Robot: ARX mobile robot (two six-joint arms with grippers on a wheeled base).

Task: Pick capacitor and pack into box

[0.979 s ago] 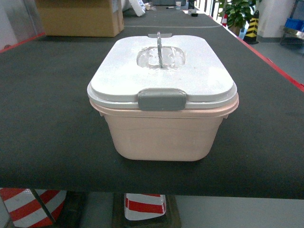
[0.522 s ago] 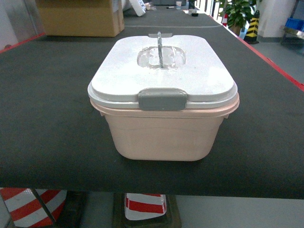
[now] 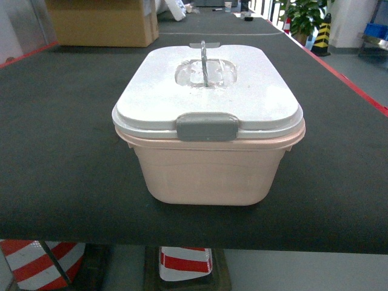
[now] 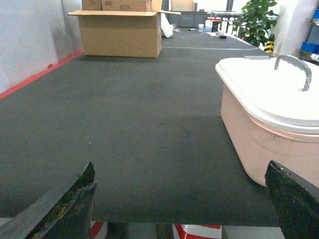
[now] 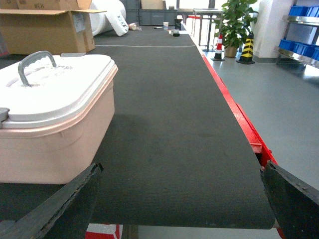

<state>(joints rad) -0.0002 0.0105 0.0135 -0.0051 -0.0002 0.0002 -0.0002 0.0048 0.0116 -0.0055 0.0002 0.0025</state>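
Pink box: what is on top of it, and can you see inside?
A white lid with upright grey handle and front latch covers the box. Its contents are hidden.

In each wrist view only the tips of two fingers show, at about 7 and 5 o'clock. The left gripper (image 4: 182, 199) has black, blunt, wedge-shaped fingers with worn, chipped edges. The right gripper (image 5: 179, 199) looks alike: dark, matte, scuffed pads.

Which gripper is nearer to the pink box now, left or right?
Neither is clearly nearer. The left gripper waits off the left side of the box, the right gripper off its right side, both jaws open.
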